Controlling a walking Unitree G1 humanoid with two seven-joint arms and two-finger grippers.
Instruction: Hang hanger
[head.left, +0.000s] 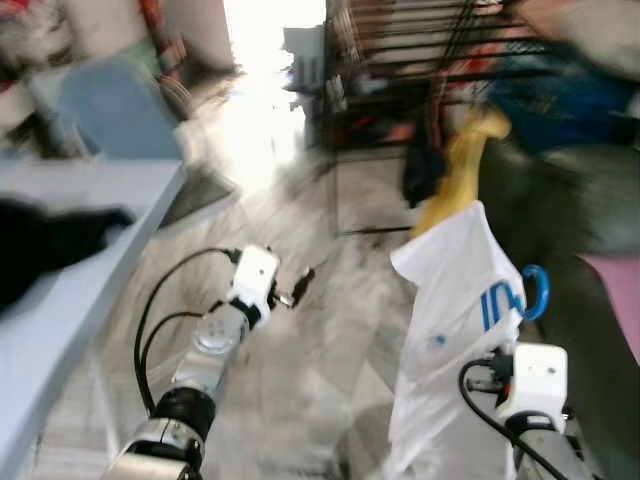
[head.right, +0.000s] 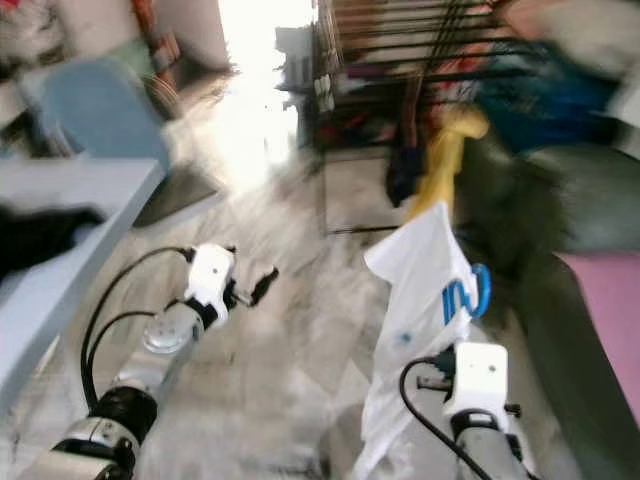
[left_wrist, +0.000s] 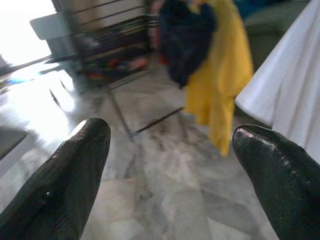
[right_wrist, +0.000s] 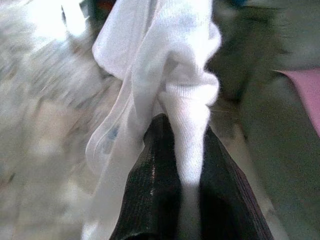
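The right gripper pinches the white cloth shirt (blue hanger hook beside); the left gripper gapes empty.

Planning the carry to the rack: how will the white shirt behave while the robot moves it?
Likely floppy: the white shirt drapes in loose folds from the right gripper, whose fingers pinch a bunched fold. It probably sways and could slip. It looks light.

White shirt, blue hanger
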